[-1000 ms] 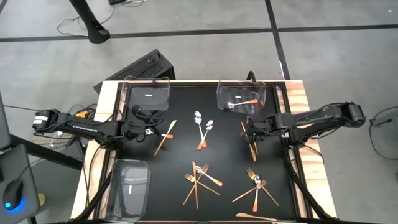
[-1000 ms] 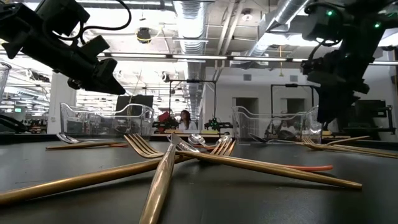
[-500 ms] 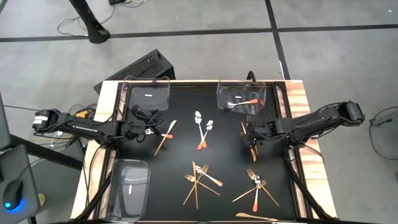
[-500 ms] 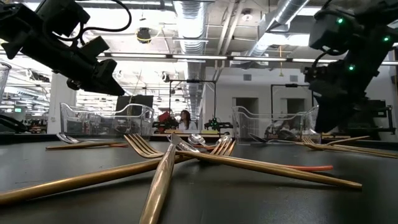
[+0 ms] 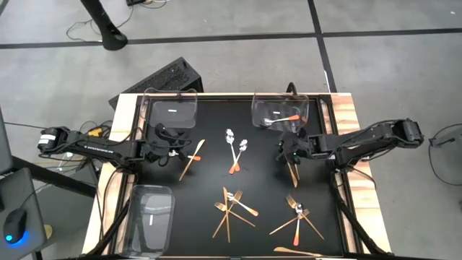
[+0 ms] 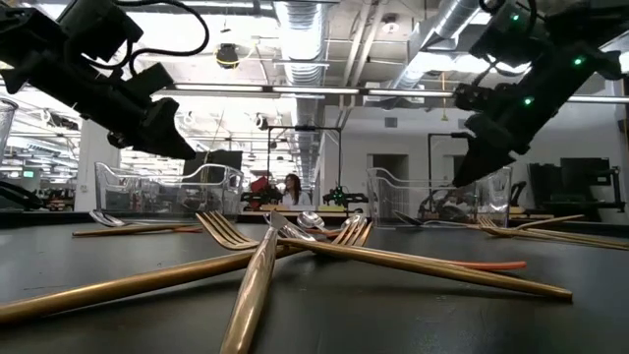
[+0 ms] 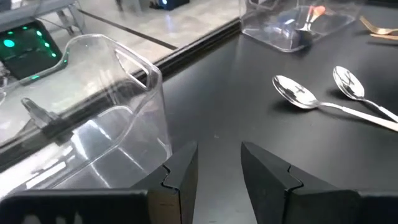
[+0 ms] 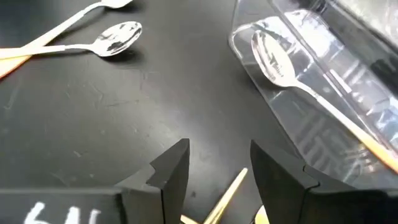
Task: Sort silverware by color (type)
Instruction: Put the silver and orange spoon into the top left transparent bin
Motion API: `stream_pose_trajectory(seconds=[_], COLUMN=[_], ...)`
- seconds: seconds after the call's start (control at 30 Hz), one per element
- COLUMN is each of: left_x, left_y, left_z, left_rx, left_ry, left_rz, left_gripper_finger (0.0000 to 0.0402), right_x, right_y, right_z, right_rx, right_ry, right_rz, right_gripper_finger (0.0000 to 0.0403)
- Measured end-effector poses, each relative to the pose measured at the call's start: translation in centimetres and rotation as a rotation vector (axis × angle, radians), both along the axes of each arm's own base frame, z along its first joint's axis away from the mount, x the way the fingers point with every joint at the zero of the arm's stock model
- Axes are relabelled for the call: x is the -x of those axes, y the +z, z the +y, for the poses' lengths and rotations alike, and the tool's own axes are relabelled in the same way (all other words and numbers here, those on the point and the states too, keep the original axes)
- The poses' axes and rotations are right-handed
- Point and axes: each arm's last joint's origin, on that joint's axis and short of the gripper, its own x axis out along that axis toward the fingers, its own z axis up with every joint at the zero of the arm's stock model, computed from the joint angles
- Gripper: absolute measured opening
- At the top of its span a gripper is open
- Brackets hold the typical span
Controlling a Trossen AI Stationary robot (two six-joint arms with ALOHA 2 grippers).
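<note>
The right gripper (image 8: 214, 165) hangs open and empty just above the black tabletop (image 5: 260, 180), with a slim gold utensil (image 8: 225, 190) lying between its fingers and slightly behind the tips. To grasp it well, I judge the gripper should descend squarely astride the thin handle and close low — the metal looks slippery. Just ahead stands the clear plastic tray (image 8: 323, 93) holding an orange-handled spoon (image 8: 311, 93); two more silver-headed spoons (image 5: 237, 148) lie off to one side. The left gripper (image 7: 217, 171) waits open beside another clear tray (image 7: 93, 130).
</note>
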Motion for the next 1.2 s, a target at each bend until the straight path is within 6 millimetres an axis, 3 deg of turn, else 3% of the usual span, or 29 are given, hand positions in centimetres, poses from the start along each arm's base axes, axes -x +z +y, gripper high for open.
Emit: stream_pose_trajectory(seconds=[0.43, 0.73, 1.0, 1.2], left_x=[-0.2, -0.2, -0.1, -0.1], left_y=[0.4, 0.4, 0.4, 0.5], left_z=[0.1, 0.1, 0.2, 0.0], left_rx=[0.012, 0.010, 0.001, 0.017], left_ry=[0.038, 0.037, 0.032, 0.008], left_rz=[-0.077, -0.078, -0.057, -0.075], left_gripper_finger=[0.0108, 0.0108, 0.0108, 0.0108], right_x=[0.3, 0.5, 0.7, 1.2], right_y=[-0.2, 0.6, -0.2, 0.0], right_z=[-0.6, 0.0, -0.2, 1.1], right_rx=[-0.010, 0.057, 0.006, -0.031], right_ry=[-0.087, -0.038, -0.100, -0.089], right_rz=[0.004, -0.009, 0.027, 0.006], right_gripper_finger=[0.0189, 0.0187, 0.0173, 0.0162])
